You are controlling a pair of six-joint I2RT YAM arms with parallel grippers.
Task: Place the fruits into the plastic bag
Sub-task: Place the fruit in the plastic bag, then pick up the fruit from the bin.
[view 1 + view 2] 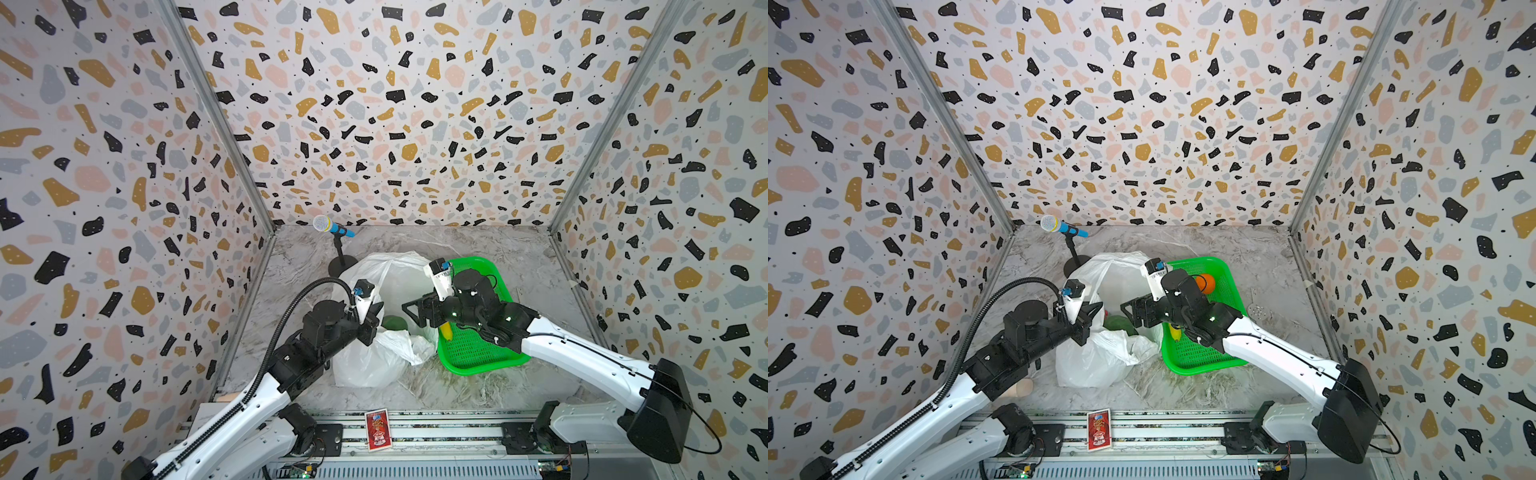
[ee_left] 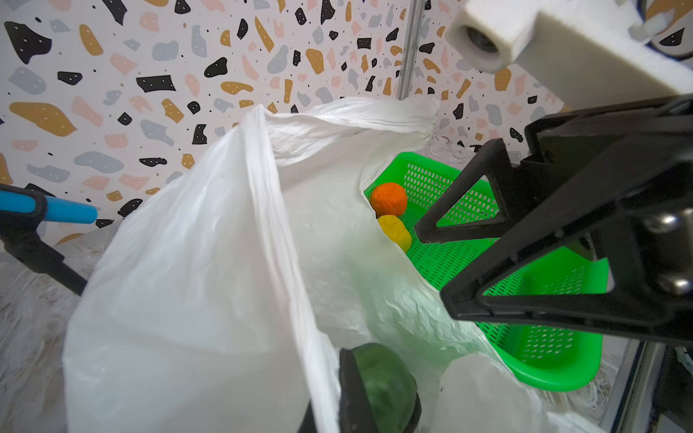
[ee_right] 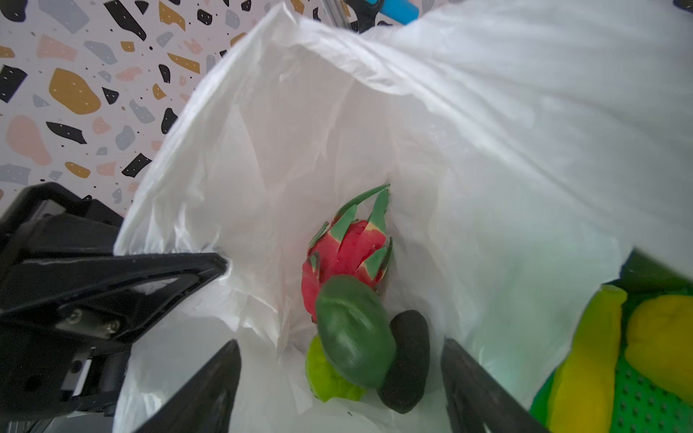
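The white plastic bag (image 1: 374, 361) stands mid-table, its mouth facing up. My left gripper (image 1: 376, 309) is shut on the bag's rim (image 2: 285, 240) and holds it up. Over the mouth, my right gripper (image 3: 341, 345) is open, touching nothing. A motion-blurred green avocado (image 3: 356, 333) lies loose below its fingers, in the bag. Beside it are a red dragon fruit (image 3: 348, 251), a dark avocado (image 3: 407, 360) and a bumpy light-green fruit (image 3: 322, 375). An orange (image 1: 1206, 283), a lemon (image 2: 393, 230) and a banana (image 1: 1175, 332) lie in the green mesh tray (image 1: 1200, 357).
The tray touches the bag's right side, and my right arm reaches across it. A blue microphone on a black stand (image 1: 332, 226) is behind the bag at the back left. A red card (image 1: 378, 429) lies on the front rail. Patterned walls close three sides.
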